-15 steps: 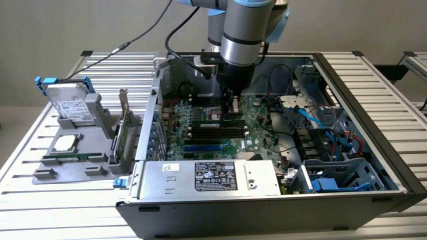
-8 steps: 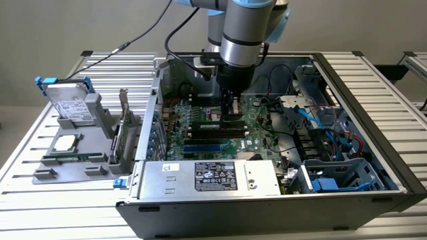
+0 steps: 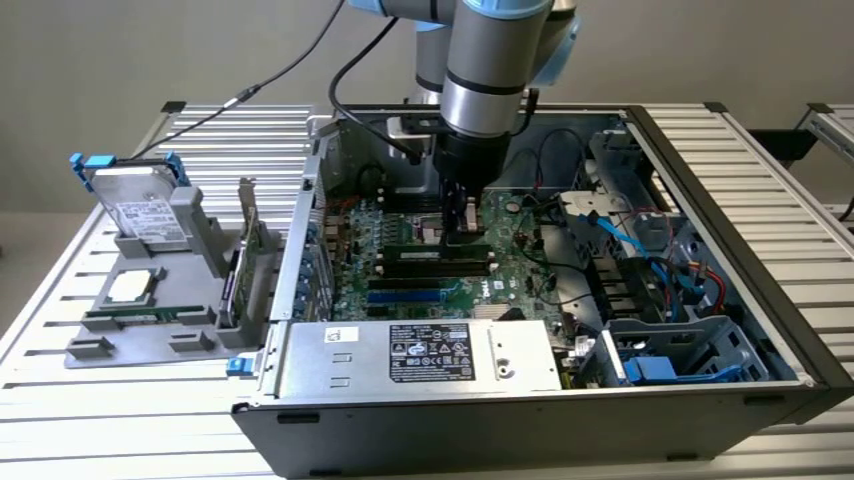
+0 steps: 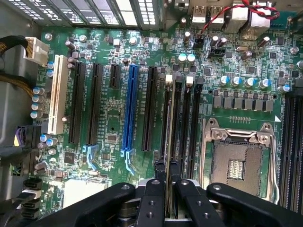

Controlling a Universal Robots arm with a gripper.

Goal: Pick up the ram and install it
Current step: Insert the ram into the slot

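Observation:
My gripper point(image 3: 461, 228) is down inside the open computer case point(image 3: 747, 250), over the motherboard point(image 3: 387, 285). In the wrist view its two black fingers point(image 4: 152, 189) are shut on the ram point(image 4: 172, 118), seen edge-on as a thin strip. The ram runs along the black memory slots point(image 4: 182, 127) beside the CPU socket point(image 4: 236, 163), in line with one slot. Whether it is in the slot or just above it I cannot tell. In the exterior view the memory slots point(image 3: 427, 258) lie right under the gripper.
A grey power supply point(image 3: 427, 352) fills the case's front. Blue cables and a drive cage point(image 3: 667, 350) crowd the exterior view's right. Outside, on the exterior view's left, a grey stand point(image 3: 147, 320) holds a hard drive point(image 3: 140, 215) and an expansion card point(image 3: 247, 235). A blue slot point(image 4: 130, 109) lies near the memory slots.

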